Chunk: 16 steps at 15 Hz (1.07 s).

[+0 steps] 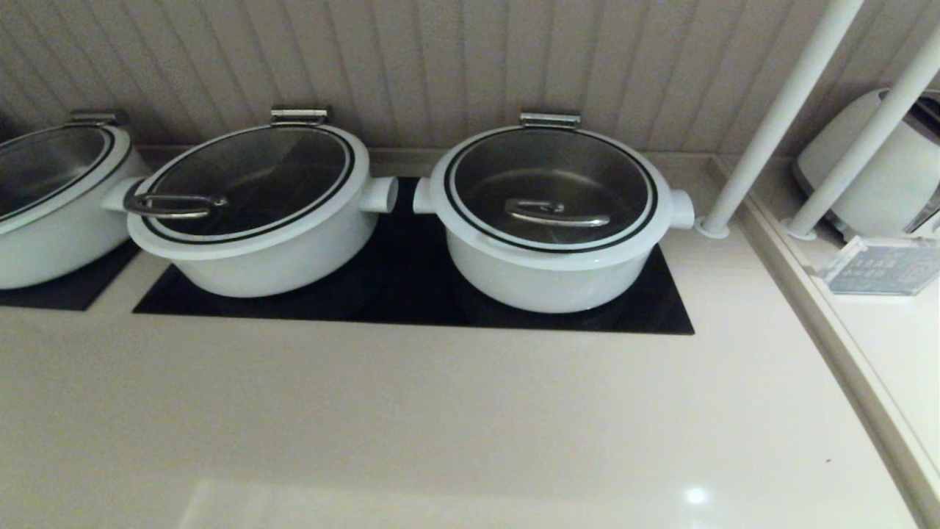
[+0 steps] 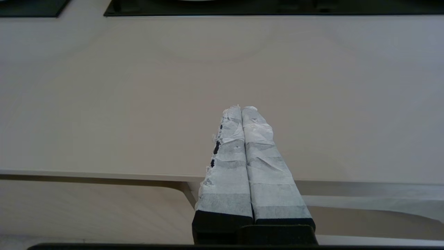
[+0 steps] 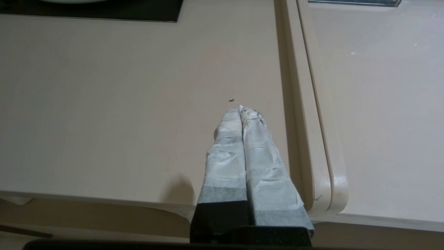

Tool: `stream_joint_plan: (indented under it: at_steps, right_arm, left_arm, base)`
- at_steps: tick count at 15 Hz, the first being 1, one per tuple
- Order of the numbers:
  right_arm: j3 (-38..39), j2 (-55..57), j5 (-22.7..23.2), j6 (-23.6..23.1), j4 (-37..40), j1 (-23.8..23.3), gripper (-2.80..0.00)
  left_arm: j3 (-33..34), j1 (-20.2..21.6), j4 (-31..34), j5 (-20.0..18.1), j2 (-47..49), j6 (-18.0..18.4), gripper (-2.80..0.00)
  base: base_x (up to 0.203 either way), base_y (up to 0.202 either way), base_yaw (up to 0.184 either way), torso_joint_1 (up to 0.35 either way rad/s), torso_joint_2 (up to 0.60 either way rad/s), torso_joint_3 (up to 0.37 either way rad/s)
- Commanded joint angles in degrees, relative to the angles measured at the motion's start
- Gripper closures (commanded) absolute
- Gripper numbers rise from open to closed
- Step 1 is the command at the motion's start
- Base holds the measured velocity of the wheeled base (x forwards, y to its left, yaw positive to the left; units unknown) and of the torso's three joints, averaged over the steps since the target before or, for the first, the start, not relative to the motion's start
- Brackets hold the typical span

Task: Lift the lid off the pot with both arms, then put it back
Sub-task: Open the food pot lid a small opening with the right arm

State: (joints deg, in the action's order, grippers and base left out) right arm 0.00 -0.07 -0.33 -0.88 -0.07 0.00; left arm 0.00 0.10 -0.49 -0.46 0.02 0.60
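Note:
The pot (image 1: 547,275) is round and white and stands on the black cooktop (image 1: 411,301) right of centre in the head view. Its glass lid (image 1: 551,187) rests flat on it, with a low steel bar handle (image 1: 556,214) toward its front and a steel hinge plate (image 1: 550,118) behind. Neither arm shows in the head view. My left gripper (image 2: 241,108) is shut with nothing in it, over the bare counter near its front edge. My right gripper (image 3: 241,108) is also shut and holds nothing, near the counter's front right corner.
A like white pot (image 1: 257,242) with a loop handle (image 1: 175,205) at its lid's rim stands to the left, a third pot (image 1: 51,198) farther left. Two white poles (image 1: 778,110) rise at the right. A raised ledge (image 3: 314,114) borders a side counter with a white appliance (image 1: 874,169) and small sign (image 1: 877,266).

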Motion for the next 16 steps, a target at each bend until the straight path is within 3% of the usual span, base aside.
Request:
stream_joint_plan:
  at_steps: [1, 16]
  right_arm:
    - [0.0, 0.07, -0.02, 0.0, -0.01, 0.0, 0.0]
    - [0.0, 0.07, 0.68, -1.23, -0.01, 0.0, 0.0]
  left_arm:
    - [0.0, -0.01, -0.04, 0.09, -0.02, -0.14, 0.0]
    - [0.0, -0.01, 0.05, 0.11, -0.02, -0.25, 0.0]
  base:
    - [0.0, 0.0, 0.0, 0.0, 0.0, 0.0]
    - [0.0, 0.0, 0.0, 0.0, 0.0, 0.0]
